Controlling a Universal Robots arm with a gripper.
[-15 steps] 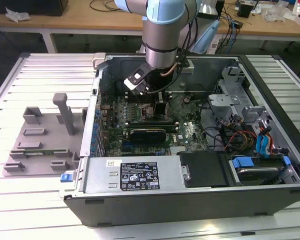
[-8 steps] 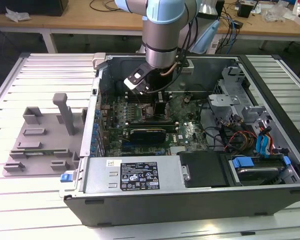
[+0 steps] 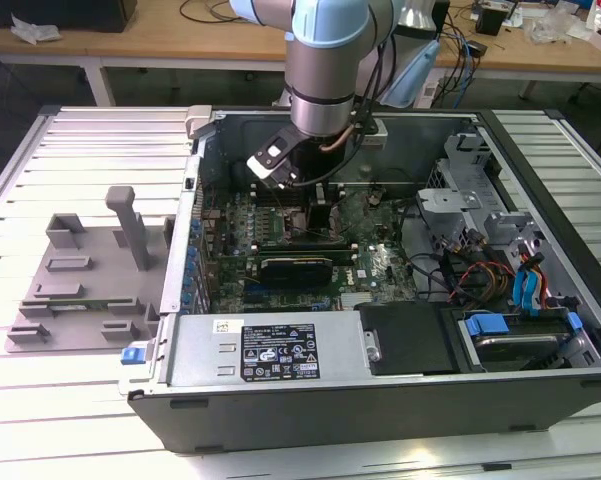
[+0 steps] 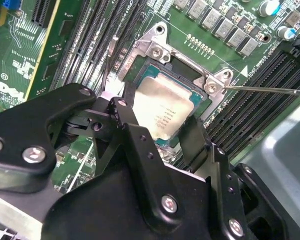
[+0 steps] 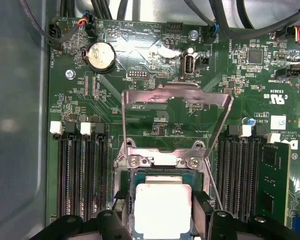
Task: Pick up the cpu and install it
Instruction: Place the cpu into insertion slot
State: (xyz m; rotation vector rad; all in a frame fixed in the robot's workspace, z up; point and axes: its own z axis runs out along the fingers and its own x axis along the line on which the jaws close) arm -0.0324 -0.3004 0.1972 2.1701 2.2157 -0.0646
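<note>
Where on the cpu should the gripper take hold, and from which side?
Probably its two opposite side edges, approached straight down from above. The cpu lies flat at the socket frame, its smooth metal top offers nothing to pinch, and the hinged load plate stands open, leaving the way above free.

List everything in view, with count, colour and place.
table: one, pale, slatted, bearing the rest
computer case: one, grey, lying open on the table
tray: one, grey, on the table, at the exterior view's left of the case
motherboard: one, green, inside the case
socket frame: one, silver, on the motherboard
cpu: one, silver, within the socket frame
load plate: one, bare metal, swung up from the socket frame
coin battery: one, silver, on the motherboard
memory slots: several, black, either side of the socket frame
arm: one, silver and pale blue, reaching into the case
hand: one, black, at the cpu
</note>
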